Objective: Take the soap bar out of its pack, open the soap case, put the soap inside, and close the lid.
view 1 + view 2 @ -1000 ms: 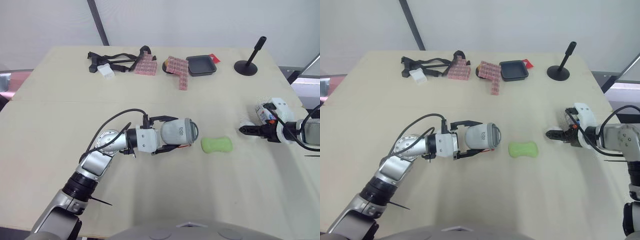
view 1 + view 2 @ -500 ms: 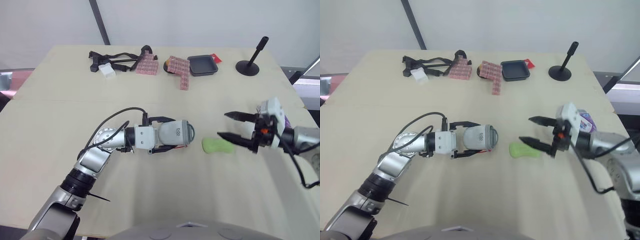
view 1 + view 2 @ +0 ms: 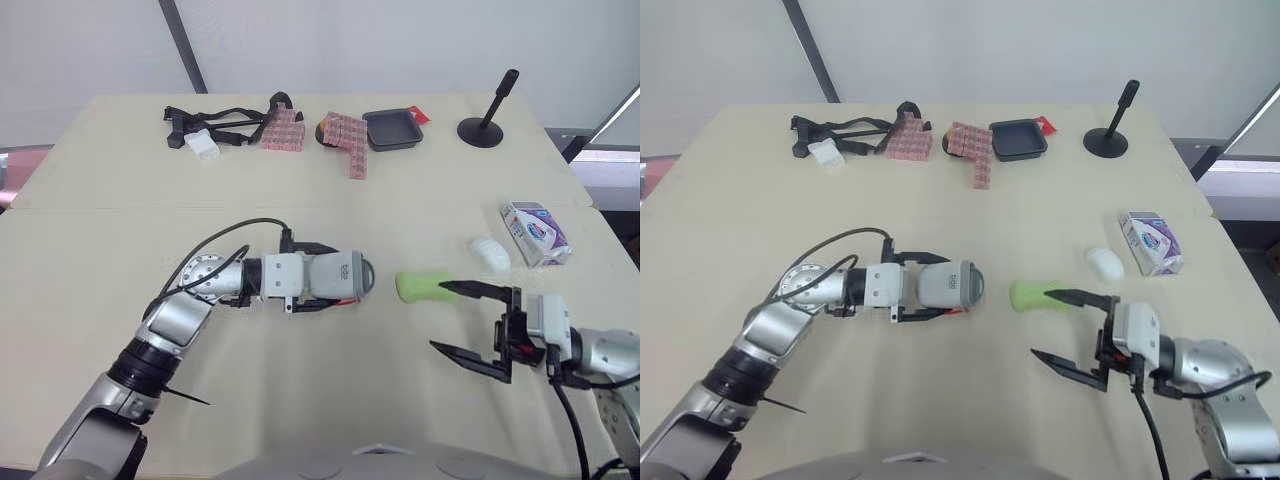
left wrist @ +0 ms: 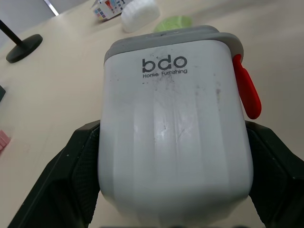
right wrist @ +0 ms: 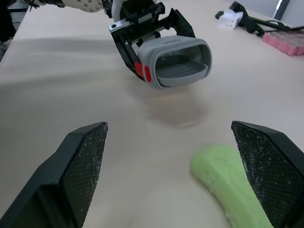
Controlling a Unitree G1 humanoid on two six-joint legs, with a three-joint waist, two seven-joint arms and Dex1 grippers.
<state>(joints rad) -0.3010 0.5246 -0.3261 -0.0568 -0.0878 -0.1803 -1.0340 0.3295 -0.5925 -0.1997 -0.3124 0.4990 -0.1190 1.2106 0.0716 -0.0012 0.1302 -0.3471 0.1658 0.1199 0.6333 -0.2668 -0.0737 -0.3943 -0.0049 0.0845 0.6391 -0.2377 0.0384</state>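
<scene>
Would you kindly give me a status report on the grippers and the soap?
Left gripper shut on soap case. Right gripper open, by green piece. White soap bar on table, next to pack.

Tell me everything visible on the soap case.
The soap case is a rounded white plastic box printed "bdo Home Furnishing", with a grey band round one end and a red tab on one side. It is horizontal in the left gripper, whose black jaws clamp its two long sides. The grey end, recessed and ridged, points to the robot's right. It seems held just clear of the table, its shadow below.
</scene>
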